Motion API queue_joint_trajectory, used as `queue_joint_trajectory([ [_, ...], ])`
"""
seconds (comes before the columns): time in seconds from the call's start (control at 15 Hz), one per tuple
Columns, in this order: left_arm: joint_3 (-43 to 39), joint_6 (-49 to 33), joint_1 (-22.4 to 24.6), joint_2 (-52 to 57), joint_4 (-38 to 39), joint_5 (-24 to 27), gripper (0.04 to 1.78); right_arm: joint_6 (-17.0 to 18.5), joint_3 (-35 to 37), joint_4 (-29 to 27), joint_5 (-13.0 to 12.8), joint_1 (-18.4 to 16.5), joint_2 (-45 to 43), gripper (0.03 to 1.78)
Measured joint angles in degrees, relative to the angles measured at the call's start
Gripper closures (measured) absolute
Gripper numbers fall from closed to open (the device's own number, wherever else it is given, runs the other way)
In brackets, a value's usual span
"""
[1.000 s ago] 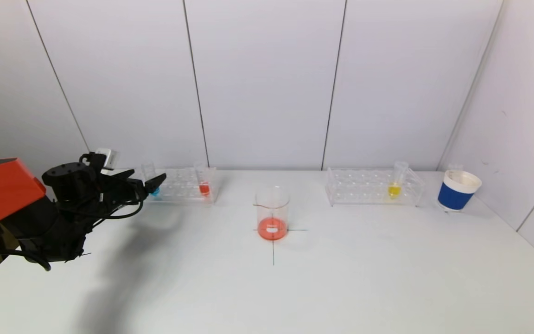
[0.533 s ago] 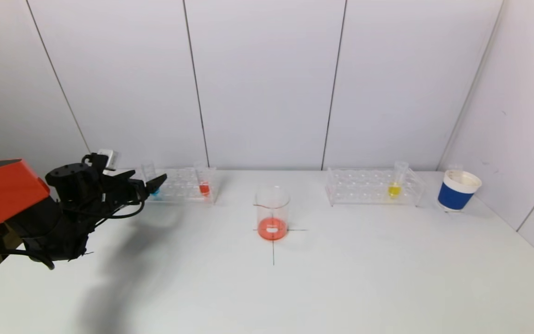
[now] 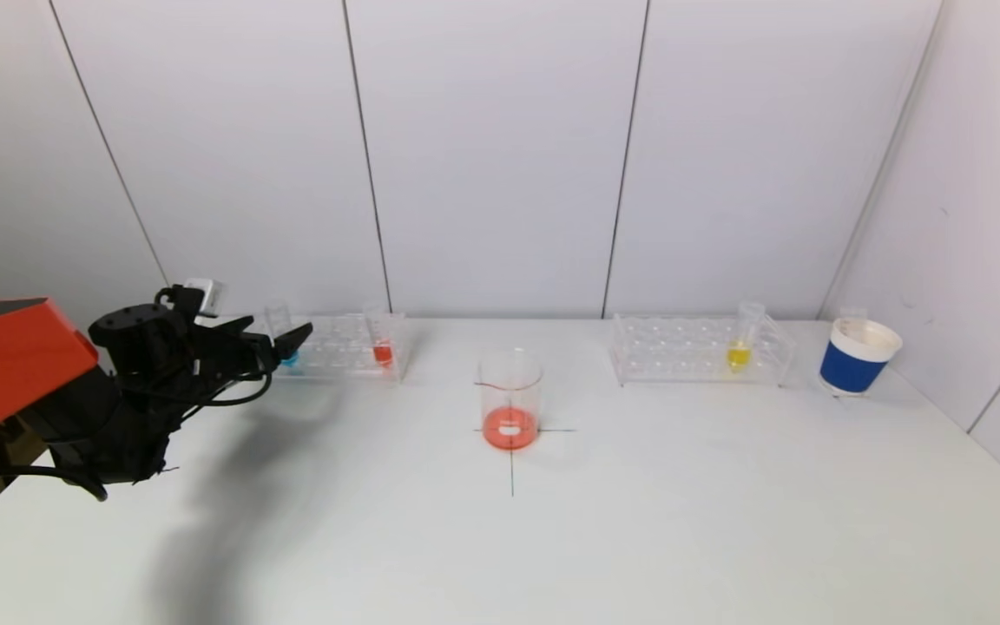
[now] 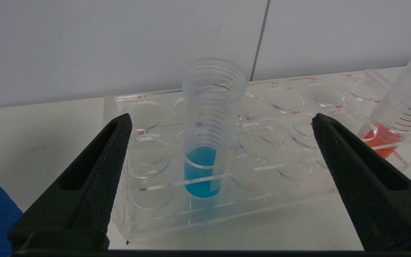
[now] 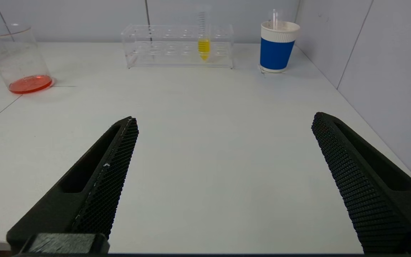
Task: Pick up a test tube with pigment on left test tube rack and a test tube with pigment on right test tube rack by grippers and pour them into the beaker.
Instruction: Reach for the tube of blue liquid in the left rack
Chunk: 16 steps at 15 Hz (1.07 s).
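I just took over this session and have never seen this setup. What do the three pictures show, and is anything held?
It is a two-armed robot at a white table. The head view looks down from above; each wrist view looks out between one hand's two black fingers. The left hand is open, at the clear plastic left rack, with the clear tube of blue liquid between its fingers, ungripped. A red tube stands in the same rack. In the middle is a glass beaker with red liquid; the right rack holds a yellow tube, beside a blue paper cup. The right hand is open, holding nothing.
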State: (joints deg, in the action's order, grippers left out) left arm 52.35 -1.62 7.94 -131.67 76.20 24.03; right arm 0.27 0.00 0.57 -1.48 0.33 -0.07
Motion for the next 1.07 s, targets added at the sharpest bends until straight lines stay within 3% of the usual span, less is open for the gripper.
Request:
queue_joint_trajectory([
  [1.07,2.86,4.45,0.83,-1.43,-0.13,-0.22,0.06,0.00,0.00,0.02,-0.01,-0.02,0.00,0.04],
])
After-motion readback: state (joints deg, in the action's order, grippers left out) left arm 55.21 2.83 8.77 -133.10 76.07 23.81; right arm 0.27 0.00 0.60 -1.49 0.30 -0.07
